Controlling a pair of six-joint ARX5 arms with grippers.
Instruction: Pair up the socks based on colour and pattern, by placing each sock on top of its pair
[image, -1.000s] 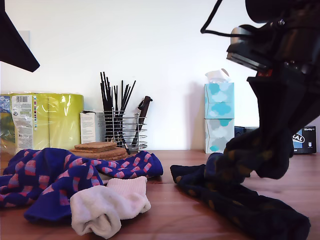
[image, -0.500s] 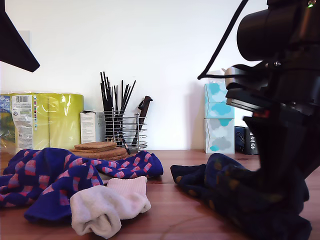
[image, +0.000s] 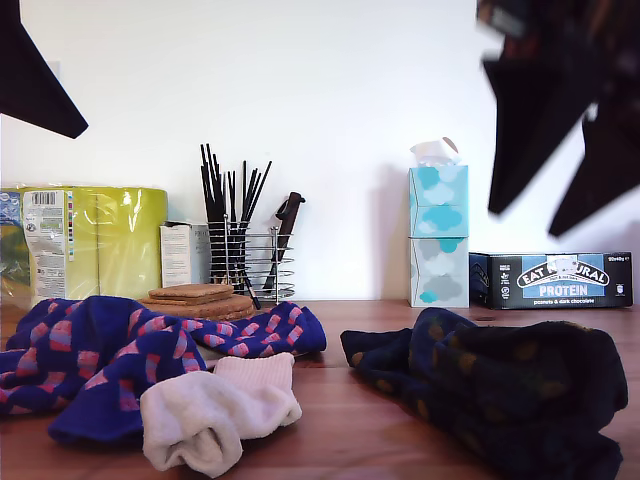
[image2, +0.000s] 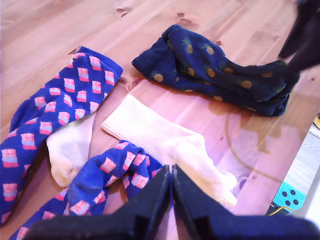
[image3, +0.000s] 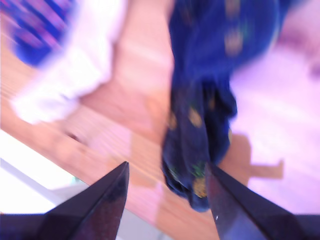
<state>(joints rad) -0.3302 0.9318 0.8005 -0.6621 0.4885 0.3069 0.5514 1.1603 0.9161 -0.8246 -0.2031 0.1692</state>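
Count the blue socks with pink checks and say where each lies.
2. One blue checked sock lies stretched beside the cream socks; the other checked sock lies bunched across them.

Wall: plain white (image: 330, 90), evenly lit.
Table: warm wooden boards (image: 330, 420), knots visible.
Behind table: wire utensil rack (image: 245, 262) against my wall; tissue boxes (image: 438, 235) exterior view's right of rack.

Second wrist view smeared throughout; navy socks (image3: 200, 100) barely legible there. Cream sock (image2: 67, 147) partly buried under checked sock (image2: 112, 175).
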